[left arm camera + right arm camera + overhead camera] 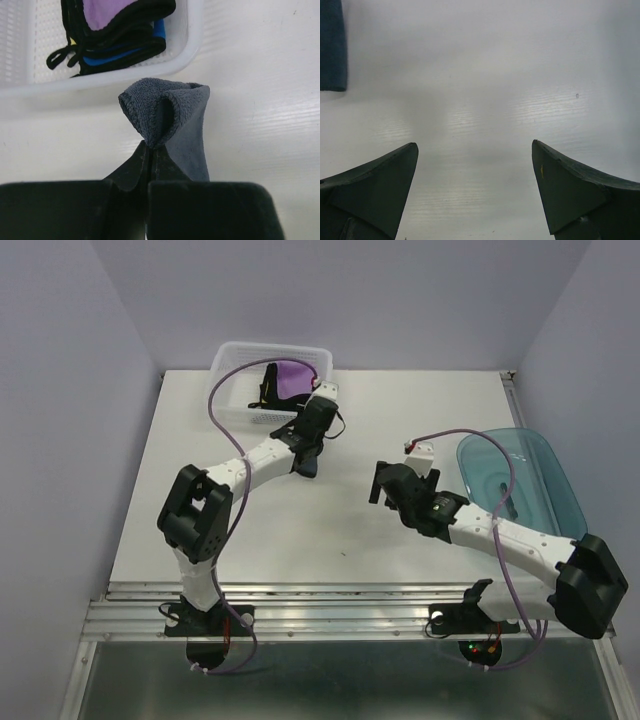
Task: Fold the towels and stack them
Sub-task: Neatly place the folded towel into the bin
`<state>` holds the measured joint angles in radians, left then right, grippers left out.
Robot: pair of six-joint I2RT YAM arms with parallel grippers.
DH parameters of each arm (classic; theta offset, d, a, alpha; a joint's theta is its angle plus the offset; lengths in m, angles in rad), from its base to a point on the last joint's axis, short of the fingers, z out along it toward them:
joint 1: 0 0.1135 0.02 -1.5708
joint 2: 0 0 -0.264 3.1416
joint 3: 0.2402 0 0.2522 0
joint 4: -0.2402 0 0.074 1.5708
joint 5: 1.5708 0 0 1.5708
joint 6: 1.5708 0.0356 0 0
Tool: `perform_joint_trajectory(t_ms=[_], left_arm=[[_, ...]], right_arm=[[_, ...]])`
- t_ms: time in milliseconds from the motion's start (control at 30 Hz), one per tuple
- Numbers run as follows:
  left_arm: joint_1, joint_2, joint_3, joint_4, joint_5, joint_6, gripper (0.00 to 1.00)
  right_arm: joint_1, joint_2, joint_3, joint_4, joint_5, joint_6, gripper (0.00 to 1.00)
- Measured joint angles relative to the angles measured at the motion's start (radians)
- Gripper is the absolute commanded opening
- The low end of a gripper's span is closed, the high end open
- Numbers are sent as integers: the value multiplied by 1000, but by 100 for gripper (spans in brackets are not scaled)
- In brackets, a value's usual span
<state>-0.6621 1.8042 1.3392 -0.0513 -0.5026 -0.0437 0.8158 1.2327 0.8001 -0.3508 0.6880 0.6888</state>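
Observation:
A dark navy-grey towel [170,115] is pinched by one bunched corner in my left gripper [150,150], which is shut on it. The cloth hangs just in front of the white mesh basket [190,50]. From above, the left gripper [306,452] sits near the basket's front right corner with the towel [309,469] drooping below it. Inside the basket [228,390] lie a purple towel [293,375], black cloth and a bright blue towel [160,27]. My right gripper [475,150] hovers open over bare table, with the navy-grey towel's edge [331,45] at its upper left.
A translucent blue tub [520,480] stands at the table's right edge, beside the right arm. The right gripper [385,485] is at mid-table. The white table [300,540] ends in a metal rail along the near edge.

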Motion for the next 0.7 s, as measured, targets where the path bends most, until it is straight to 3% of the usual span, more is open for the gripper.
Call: perform_joint_trajectory(t_ms=[300, 700], left_arm=[[16, 33, 180, -16, 0, 177, 0], [134, 154, 557, -66, 125, 238, 0]], right_arm=[[-45, 0, -46, 14, 1, -20, 100], [-74, 23, -70, 50, -6, -42, 100]])
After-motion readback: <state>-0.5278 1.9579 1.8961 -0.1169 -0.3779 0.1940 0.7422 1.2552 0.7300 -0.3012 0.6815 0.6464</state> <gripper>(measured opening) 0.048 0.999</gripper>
